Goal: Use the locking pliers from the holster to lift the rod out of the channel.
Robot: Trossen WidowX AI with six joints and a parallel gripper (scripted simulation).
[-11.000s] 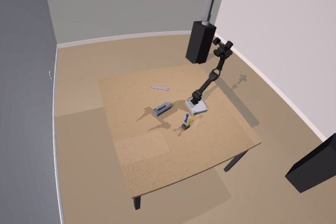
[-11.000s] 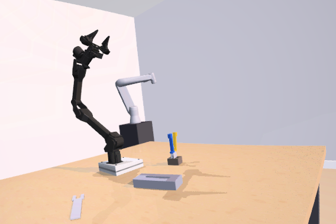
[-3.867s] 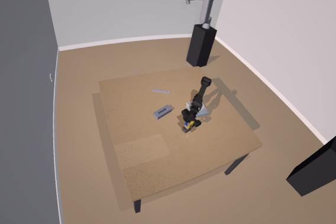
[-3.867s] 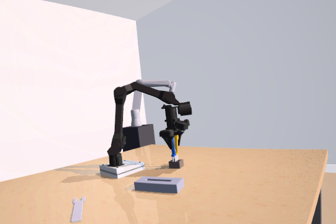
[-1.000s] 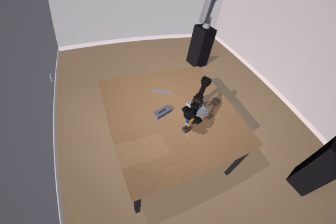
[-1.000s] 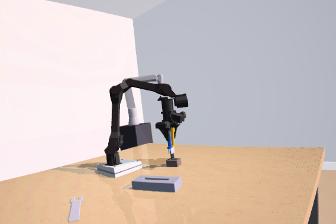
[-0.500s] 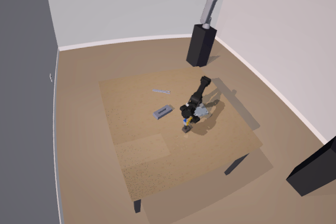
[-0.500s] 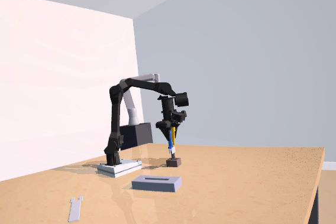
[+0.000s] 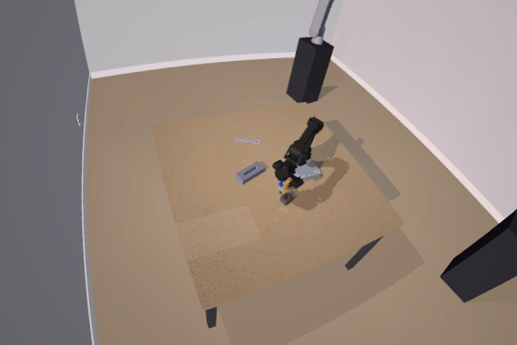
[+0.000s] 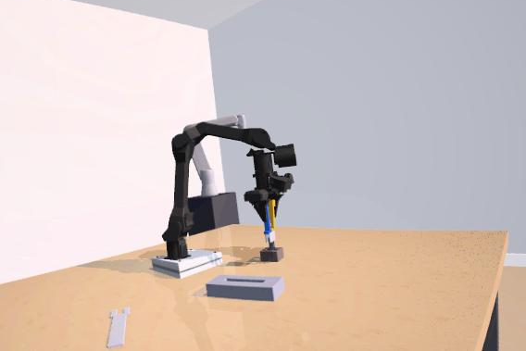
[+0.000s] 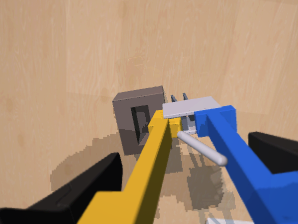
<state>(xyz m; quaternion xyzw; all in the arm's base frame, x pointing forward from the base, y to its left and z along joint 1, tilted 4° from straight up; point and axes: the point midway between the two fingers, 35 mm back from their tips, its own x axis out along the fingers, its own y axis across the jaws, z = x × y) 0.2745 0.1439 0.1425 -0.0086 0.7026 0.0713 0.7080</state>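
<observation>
My gripper [image 9: 288, 181] [image 10: 270, 217] [image 11: 183, 151] points down and is shut on the locking pliers [image 9: 281, 186] [image 10: 268, 225] [image 11: 155, 162], with the yellow and blue handles between its black fingers. The handles are spread. The pliers' jaws point down; in the wrist view they show to the right of the holster, clear of its slot. The holster [image 9: 286, 199] [image 10: 271, 256] [image 11: 122, 120] is a small brown block with an empty slot. The grey channel block [image 9: 242, 177] [image 10: 241, 292] lies apart from it, its long slot facing up. The rod cannot be made out.
A flat pale piece with two prongs [image 9: 248, 140] [image 10: 118, 329] lies on the wooden table [image 9: 218, 194] [image 10: 370, 290]. The arm's white base plate [image 9: 309, 172] [image 10: 181, 269] stands near the channel block. Another grey arm [image 9: 322, 16] [image 10: 209, 182] stands on a black pedestal beyond the table.
</observation>
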